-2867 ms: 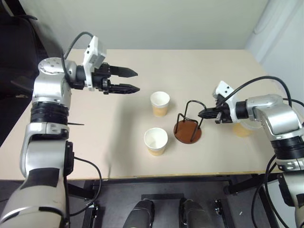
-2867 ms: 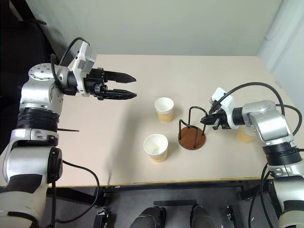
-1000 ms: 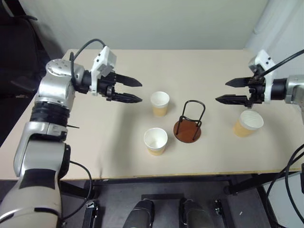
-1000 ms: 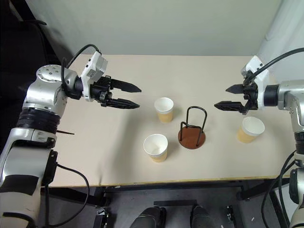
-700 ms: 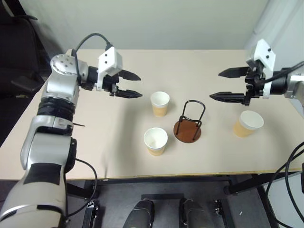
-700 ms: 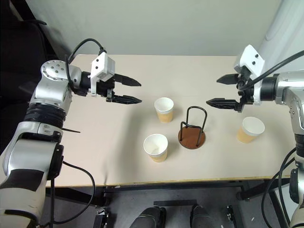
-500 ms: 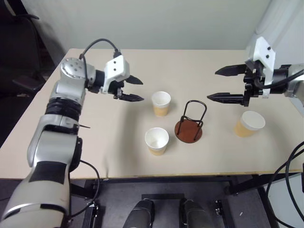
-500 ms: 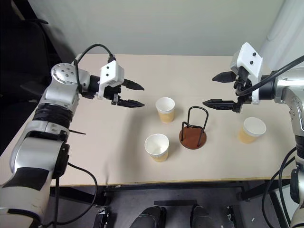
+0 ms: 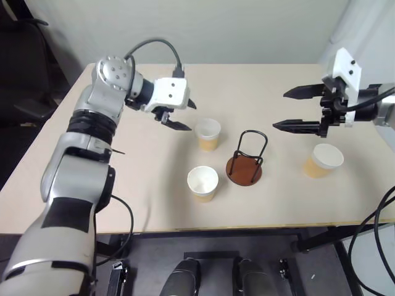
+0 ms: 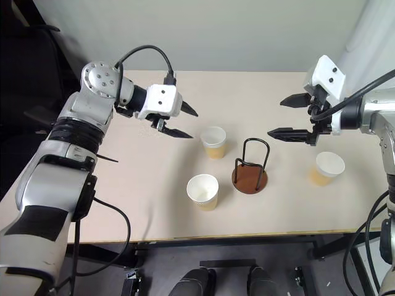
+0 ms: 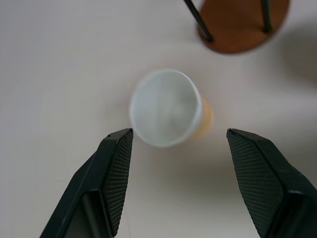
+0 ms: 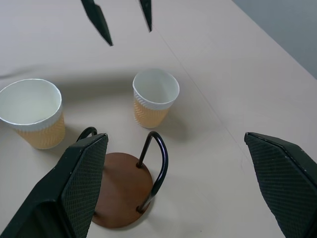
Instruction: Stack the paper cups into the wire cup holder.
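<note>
Nearing far cup (image 9: pixel 208 134), left claw (image 9: pixel 183 115)

A pale beige table (image 9: pixel 123 185) carries everything here, and four things stand on it. Near the centre sits the wire cup holder (image 9: pixel 244 169), its reddish-brown disc flat on the top and black loops upright. One paper cup (image 9: pixel 208 134) stands at its ten o'clock, close by; a second cup (image 9: pixel 202 183) stands at its eight o'clock, nearer the front edge. A third cup (image 9: pixel 322 160) stands at its three o'clock, well apart. All three cups are upright, mouths open.
</note>
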Controlling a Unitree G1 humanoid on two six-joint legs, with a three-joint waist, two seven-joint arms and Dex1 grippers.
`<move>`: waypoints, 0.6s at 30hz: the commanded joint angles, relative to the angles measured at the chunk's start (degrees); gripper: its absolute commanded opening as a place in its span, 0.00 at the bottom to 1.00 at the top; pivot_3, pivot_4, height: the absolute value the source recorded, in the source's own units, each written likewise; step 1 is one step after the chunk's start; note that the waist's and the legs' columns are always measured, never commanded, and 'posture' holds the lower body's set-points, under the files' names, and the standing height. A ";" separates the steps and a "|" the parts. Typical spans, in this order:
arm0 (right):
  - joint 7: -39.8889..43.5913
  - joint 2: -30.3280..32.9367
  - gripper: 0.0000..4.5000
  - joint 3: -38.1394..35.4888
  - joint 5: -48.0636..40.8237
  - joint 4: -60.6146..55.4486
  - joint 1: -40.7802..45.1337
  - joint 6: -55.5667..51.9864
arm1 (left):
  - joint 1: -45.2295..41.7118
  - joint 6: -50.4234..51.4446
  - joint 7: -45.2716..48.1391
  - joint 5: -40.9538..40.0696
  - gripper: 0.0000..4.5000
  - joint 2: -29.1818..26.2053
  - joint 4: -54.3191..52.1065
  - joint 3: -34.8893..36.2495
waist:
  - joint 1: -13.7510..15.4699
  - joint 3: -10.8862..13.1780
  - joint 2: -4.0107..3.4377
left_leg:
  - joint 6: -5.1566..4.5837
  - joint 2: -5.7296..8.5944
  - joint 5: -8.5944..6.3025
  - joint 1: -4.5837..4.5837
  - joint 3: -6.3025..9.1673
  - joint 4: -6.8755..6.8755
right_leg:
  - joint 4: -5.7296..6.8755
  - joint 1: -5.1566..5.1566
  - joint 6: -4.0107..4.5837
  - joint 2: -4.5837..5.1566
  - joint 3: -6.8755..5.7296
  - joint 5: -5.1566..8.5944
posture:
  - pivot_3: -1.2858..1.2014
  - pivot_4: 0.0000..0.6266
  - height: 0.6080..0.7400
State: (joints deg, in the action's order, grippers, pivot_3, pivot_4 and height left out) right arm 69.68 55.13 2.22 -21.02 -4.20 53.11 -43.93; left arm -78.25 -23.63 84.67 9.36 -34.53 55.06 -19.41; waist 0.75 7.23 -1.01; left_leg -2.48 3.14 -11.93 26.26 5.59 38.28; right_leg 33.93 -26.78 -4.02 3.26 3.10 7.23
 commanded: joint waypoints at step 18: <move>1.65 3.15 1.00 0.29 -0.18 0.42 1.84 -0.09 | -3.52 -8.94 -11.71 11.82 0.72 4.20 7.81 -5.14 | 0.27 -0.01 0.01 | -0.05 0.08 -0.03 0.04 -0.06 0.06 | 0.04 -0.03 -0.06 0.02 -0.04 -0.05 | 0.52 0.24 1.00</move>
State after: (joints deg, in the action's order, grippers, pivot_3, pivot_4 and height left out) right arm 70.90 56.93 3.37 -21.04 -2.81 53.52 -44.12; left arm -79.28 -31.48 74.33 20.74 -30.45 63.02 -25.15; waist 1.02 7.22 -1.00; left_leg -2.53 3.19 -11.96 26.31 5.54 38.35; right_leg 33.97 -26.82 -4.09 3.32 3.08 7.18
